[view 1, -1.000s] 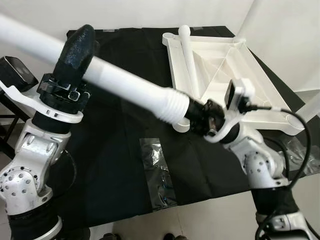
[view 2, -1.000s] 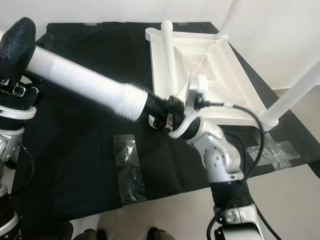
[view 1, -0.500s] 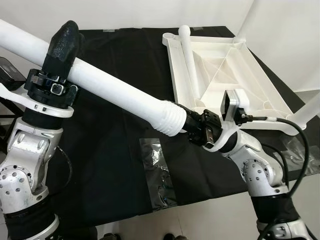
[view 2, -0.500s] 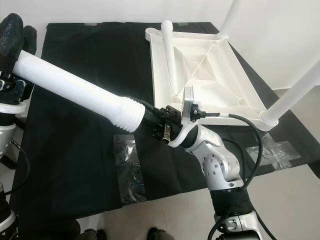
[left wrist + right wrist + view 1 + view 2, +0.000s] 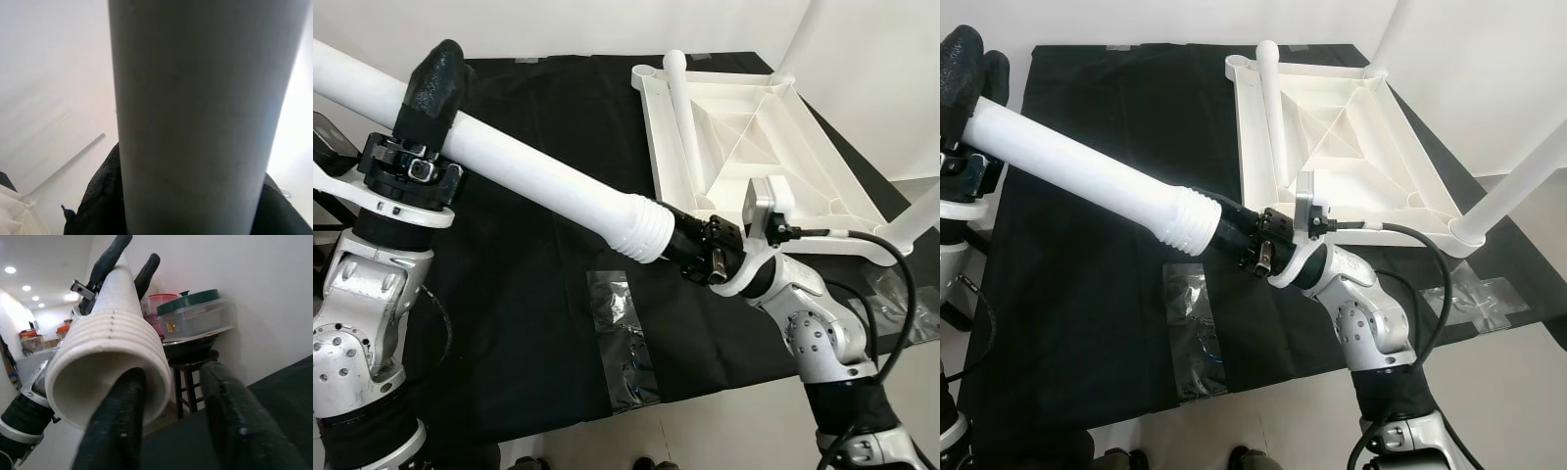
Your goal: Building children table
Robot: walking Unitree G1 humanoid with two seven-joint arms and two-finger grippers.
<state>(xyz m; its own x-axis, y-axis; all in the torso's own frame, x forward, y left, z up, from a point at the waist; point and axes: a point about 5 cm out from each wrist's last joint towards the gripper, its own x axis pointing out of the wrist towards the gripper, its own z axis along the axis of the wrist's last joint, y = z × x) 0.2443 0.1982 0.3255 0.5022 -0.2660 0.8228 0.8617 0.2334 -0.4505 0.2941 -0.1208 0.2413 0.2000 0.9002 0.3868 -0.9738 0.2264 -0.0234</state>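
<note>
A long white table leg (image 5: 538, 176) slants across the black-clothed table (image 5: 538, 294). My left gripper (image 5: 435, 83) is shut on its upper part at the left; in the left wrist view the leg (image 5: 195, 122) lies right across the fingers. The ribbed threaded end (image 5: 112, 347) points at my right gripper (image 5: 680, 240), which is open. One finger (image 5: 122, 421) reaches into the hollow end, the other (image 5: 230, 421) stands clear beside it. The upside-down white tabletop (image 5: 822, 157) lies at the back right.
Two legs stand upright in the tabletop's right corners (image 5: 1518, 186) (image 5: 1386, 39), and another leg (image 5: 680, 117) lies along its left rim. Clear plastic bags lie on the cloth (image 5: 622, 333) and at the right edge (image 5: 1479, 294). A stool with containers (image 5: 190, 318) stands by the wall.
The left gripper has moved its end of the leg a little to the left. The right gripper has dropped a little, staying at the threaded end. Hardly any motion in the last half second.
</note>
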